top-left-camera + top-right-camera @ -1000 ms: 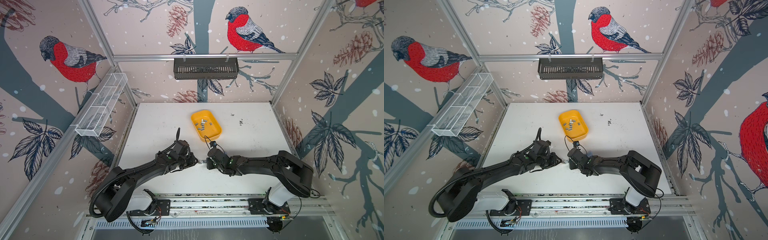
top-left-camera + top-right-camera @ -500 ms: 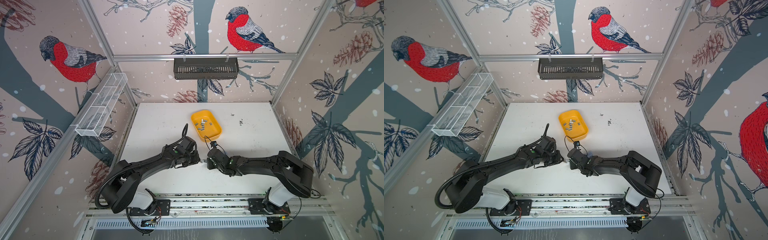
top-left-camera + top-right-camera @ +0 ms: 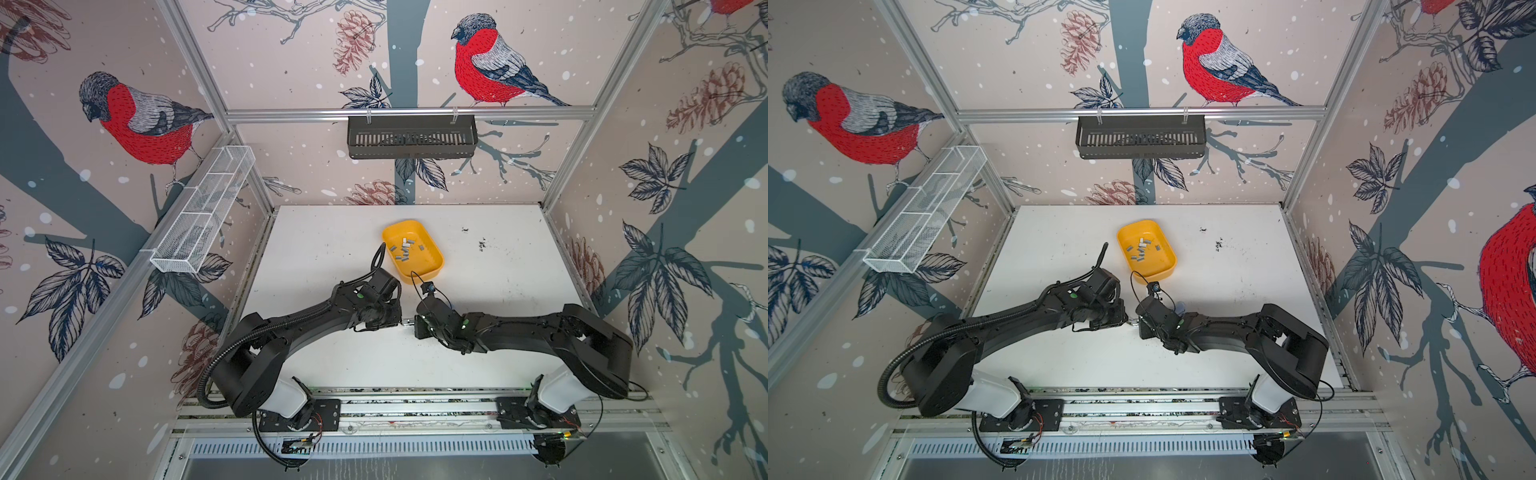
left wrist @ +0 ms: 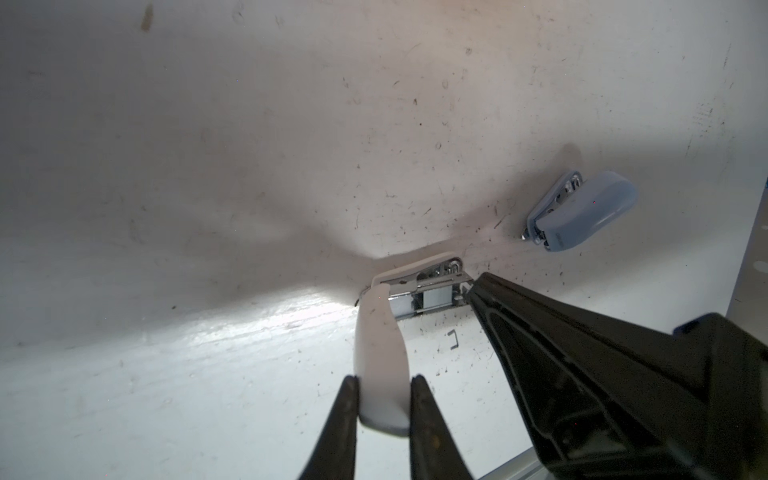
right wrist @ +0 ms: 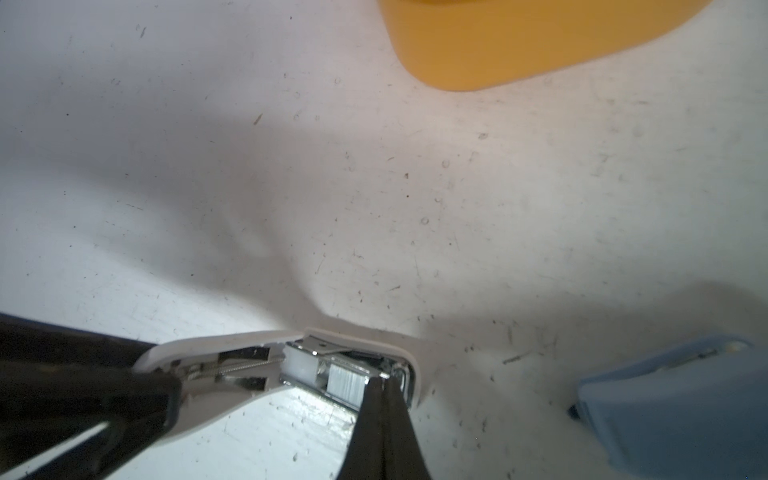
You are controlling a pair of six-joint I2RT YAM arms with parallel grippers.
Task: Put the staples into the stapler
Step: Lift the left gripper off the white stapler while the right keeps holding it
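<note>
- Gripping of the white stapler (image 4: 380,357) is shown in the left wrist view: the left pincer (image 4: 384,380) is clenched on the free end of its swung-open lid, with one finger on each side.
- The stapler is laid open on the desk (image 4: 208,166), and its metal magazine is exposed.
- A staple strip (image 5: 347,382) is seen lying in that magazine, just beside the white pusher block.
- The right pincer (image 5: 383,386) is clenched, its fingers pressed together and its tips set against the front end of the strip. The strip appears to be touched rather than pinched, though this is not clearly shown.
- In both top views the two pincers are brought nose to nose near the middle of the desk, with the stapler between them.
- A yellow tray (image 3: 432,272) (image 3: 1163,266) is placed just beyond them.
- The other staples (image 3: 405,249) (image 3: 1142,249) are scattered on the tray's floor, apart from the stapler.
- A blue stapler (image 4: 582,216) (image 5: 673,399) is left lying on the desk near the white one, touched by neither pincer.
- One loose staple (image 4: 454,338) is seen on the desk beside the magazine.
</note>
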